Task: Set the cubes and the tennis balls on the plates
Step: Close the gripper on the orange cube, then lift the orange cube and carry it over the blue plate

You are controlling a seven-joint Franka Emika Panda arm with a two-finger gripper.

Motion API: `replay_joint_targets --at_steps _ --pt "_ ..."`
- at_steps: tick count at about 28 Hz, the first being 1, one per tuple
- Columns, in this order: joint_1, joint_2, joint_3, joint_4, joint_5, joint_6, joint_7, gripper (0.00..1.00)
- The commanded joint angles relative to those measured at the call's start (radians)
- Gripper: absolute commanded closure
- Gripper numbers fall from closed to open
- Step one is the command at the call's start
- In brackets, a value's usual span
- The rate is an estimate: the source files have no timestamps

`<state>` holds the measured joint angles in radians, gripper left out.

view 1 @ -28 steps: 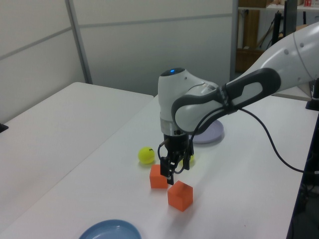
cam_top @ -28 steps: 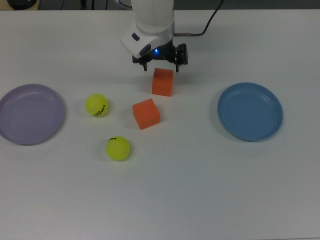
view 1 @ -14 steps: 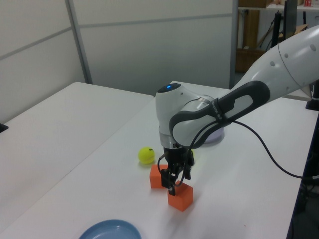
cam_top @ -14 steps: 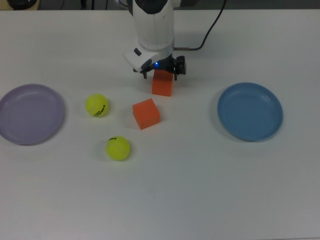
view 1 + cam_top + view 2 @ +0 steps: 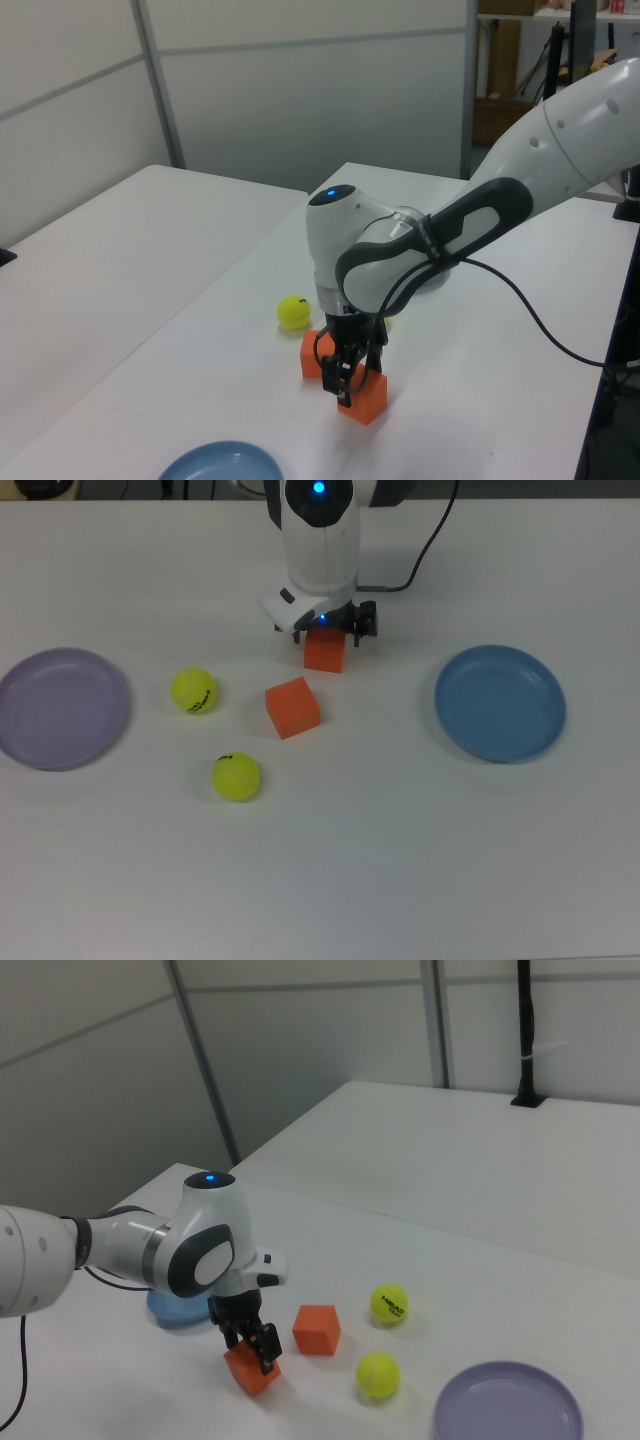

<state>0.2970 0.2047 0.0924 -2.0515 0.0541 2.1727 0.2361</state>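
Two orange cubes sit mid-table. My gripper [image 5: 327, 637] stands open, lowered over the farther cube [image 5: 324, 655], with one finger on each side of it; the same gripper [image 5: 352, 378] and cube [image 5: 364, 400] show in the left view, and again as gripper [image 5: 250, 1348] and cube [image 5: 252, 1374] in the right view. The second cube [image 5: 292, 707] lies free just beside it. Two tennis balls [image 5: 194, 691] [image 5: 236, 777] rest toward the top view's left. The lavender plate [image 5: 62, 708] is at the top view's far left and the blue plate [image 5: 500, 702] at its right; nothing lies on either.
A black cable [image 5: 430, 535] runs from the arm toward the back of the white table [image 5: 400, 860]. The arm's white body [image 5: 318, 540] rises behind the cubes in the top view.
My gripper has come down and forward, from above and behind the farther cube to straddling it. Cubes, balls and plates have not moved.
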Motion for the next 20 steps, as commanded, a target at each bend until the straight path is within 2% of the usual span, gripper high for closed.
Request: replay_joint_targets --at_steps 1,4,5,6,8,10,11,18,20 --pt "0.022 0.025 -0.006 -0.013 -0.033 0.059 0.058 0.0" --pt "0.031 0.03 -0.006 -0.012 -0.034 0.061 0.062 0.0" --pt "0.031 0.03 -0.006 -0.012 -0.034 0.061 0.062 0.07" --pt "0.031 0.03 -0.006 -0.009 -0.034 0.061 0.066 0.33" --pt "0.031 0.028 -0.006 -0.006 -0.034 0.061 0.074 0.67" --pt "0.031 0.028 -0.006 -0.004 -0.034 0.062 0.083 0.96" --pt "0.031 0.025 -0.005 0.004 -0.033 0.062 0.088 1.0" --pt "0.054 -0.021 -0.005 0.053 -0.028 0.053 0.092 1.0" --pt "0.068 -0.025 -0.005 0.086 -0.026 0.052 0.101 1.0"
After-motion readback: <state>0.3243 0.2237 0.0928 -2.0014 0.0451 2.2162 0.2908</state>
